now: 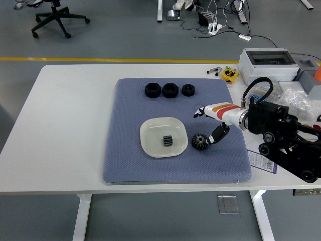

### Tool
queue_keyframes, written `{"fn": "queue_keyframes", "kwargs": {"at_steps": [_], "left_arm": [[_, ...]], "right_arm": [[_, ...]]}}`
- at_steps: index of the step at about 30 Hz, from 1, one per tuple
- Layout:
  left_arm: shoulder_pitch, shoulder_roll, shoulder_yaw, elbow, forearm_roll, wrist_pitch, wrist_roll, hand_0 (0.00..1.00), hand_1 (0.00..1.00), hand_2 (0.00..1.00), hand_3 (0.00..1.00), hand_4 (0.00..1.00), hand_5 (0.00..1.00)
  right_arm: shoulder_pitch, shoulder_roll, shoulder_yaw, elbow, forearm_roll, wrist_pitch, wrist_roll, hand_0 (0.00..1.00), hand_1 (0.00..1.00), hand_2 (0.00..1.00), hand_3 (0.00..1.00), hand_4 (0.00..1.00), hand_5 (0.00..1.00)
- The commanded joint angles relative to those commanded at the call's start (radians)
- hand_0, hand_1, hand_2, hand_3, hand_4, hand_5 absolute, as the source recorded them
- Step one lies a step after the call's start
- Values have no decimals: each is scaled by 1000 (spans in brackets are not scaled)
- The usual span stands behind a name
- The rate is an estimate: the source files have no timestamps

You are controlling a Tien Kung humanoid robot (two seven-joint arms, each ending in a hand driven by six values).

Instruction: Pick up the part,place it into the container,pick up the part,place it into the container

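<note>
1. With one small gear (168, 141) lying in the white bowl (150, 129), the first placing looks done.
2. Head view: right hand (214, 123), fingers loose and empty, hovers just beside the second gear (200, 142) on the blue mat (130, 160).
3. Next: close on that gear, carry it to the bowl.

— From where did the single head view look?
— From high on the robot's side, facing forward and down; the white table (70, 125) filled mid-frame, its near edge low, floor across the top.

Textured blue cloth mat (125, 150), glossy translucent plastic dish (150, 131), matt black gears (200, 142).
</note>
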Motion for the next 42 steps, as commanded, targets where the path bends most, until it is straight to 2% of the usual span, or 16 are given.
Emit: {"fn": "queue_keyframes", "kwargs": {"at_steps": [3, 4, 9, 10, 15, 16, 21, 22, 26, 33, 34, 39, 40, 42], "left_arm": [[3, 0, 30, 0, -30, 0, -2, 832, 765, 797, 574, 488, 733], [3, 0, 40, 0, -42, 0, -4, 832, 768, 798, 574, 487, 732], [3, 0, 58, 0, -63, 1, -8, 832, 768, 798, 574, 487, 732], [2, 0, 60, 0, -67, 1, -9, 832, 769, 799, 574, 486, 732], [2, 0, 59, 0, -68, 0, -10, 832, 769, 799, 574, 486, 732], [2, 0, 58, 0, -65, 0, -9, 832, 770, 799, 573, 486, 734], [3, 0, 69, 0, -73, -1, -9, 832, 770, 799, 573, 486, 734], [4, 0, 72, 0, -79, 1, -11, 832, 771, 800, 573, 486, 734], [8, 0, 81, 0, -100, 5, -16, 832, 771, 800, 573, 486, 734], [8, 0, 80, 0, -97, 4, -15, 831, 773, 801, 574, 487, 736], [8, 0, 79, 0, -96, 3, -15, 831, 772, 800, 573, 486, 737], [8, 0, 80, 0, -94, 3, -15, 831, 772, 800, 573, 486, 737], [8, 0, 80, 0, -95, 3, -15, 831, 772, 801, 573, 486, 738], [8, 0, 80, 0, -95, 3, -15, 831, 772, 801, 573, 486, 738]], "right_arm": [[-3, 29, -24, -43, 22, 0, 4, 757, 773, 822, 832, 930, 285], [-4, 36, -30, -53, 23, -3, 6, 714, 747, 794, 815, 924, 284], [-5, 56, -50, -90, 31, -25, 22, 714, 747, 794, 815, 924, 284], [-6, 58, -53, -95, 34, -28, 24, 662, 710, 758, 768, 907, 281], [-9, 60, -62, -99, 48, -53, 35, 662, 710, 758, 768, 907, 281], [-9, 62, -64, -98, 48, -62, 39, 536, 642, 703, 647, 838, 267], [-8, 69, -80, -108, 47, -126, 61, 536, 642, 703, 647, 838, 267], [-8, 71, -85, -116, 50, -137, 66, 467, 596, 641, 598, 798, 289], [-18, 69, -100, -128, 62, -160, 83, 467, 596, 641, 598, 798, 289], [-20, 67, -107, -123, 62, -161, 90, 449, 571, 627, 591, 796, 283], [-20, 66, -107, -123, 62, -160, 89, 406, 531, 607, 573, 774, 269], [-20, 61, -105, -124, 67, -172, 94, 406, 531, 607, 573, 774, 269], [-20, 60, -105, -124, 70, -174, 96, 262, 413, 512, 524, 676, 244], [-20, 58, -106, -125, 89, -178, 101, 262, 413, 512, 524, 676, 244]]}}
